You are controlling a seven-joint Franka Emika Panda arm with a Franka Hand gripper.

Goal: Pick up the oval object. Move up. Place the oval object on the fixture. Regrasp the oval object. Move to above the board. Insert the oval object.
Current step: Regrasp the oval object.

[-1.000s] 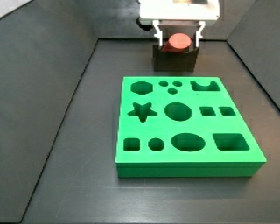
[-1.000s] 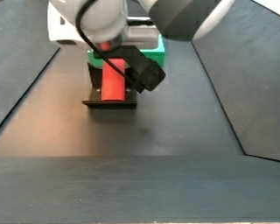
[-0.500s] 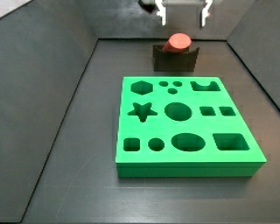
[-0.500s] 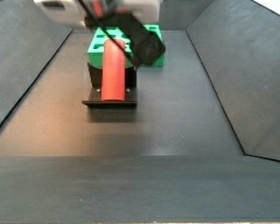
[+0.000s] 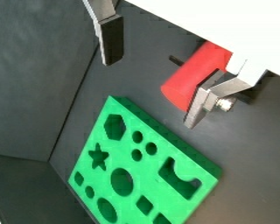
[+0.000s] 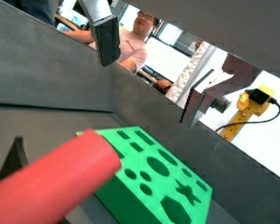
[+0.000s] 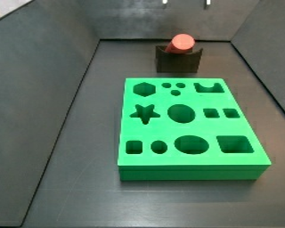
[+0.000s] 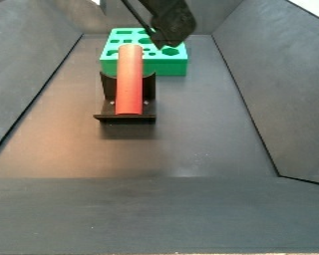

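Gripper (image 5: 154,74) now higher than a second ago: then its fingers straddled the red peg on the fixture, half a second ago the fingertips hung just above it, now only two tiny tips show at the top edge of a side view (image 7: 187,4). Peg has not shifted across these frames.

Jaws stand apart and empty. Both wrist views show the two silver plates with dark pads well separated, nothing between them.

Red peg (image 8: 128,82) lies lengthwise in the curved notch of the dark fixture (image 8: 127,117), one rounded end facing a side view (image 7: 181,42). The notch cradles it so it cannot roll, and leaves its flanks free; judged, that is why it rests here, so the fingers can take a new grip at a better angle for insertion.

Green board (image 7: 188,126) sits flat on the floor just beside the fixture, holes up and unfilled. In a wrist view the peg (image 5: 198,72) shows beneath the open fingers, board (image 5: 140,166) next to it.

Judged stage: placing done, regrasp next. The retreat upward probably gives room to reorient before descending again.
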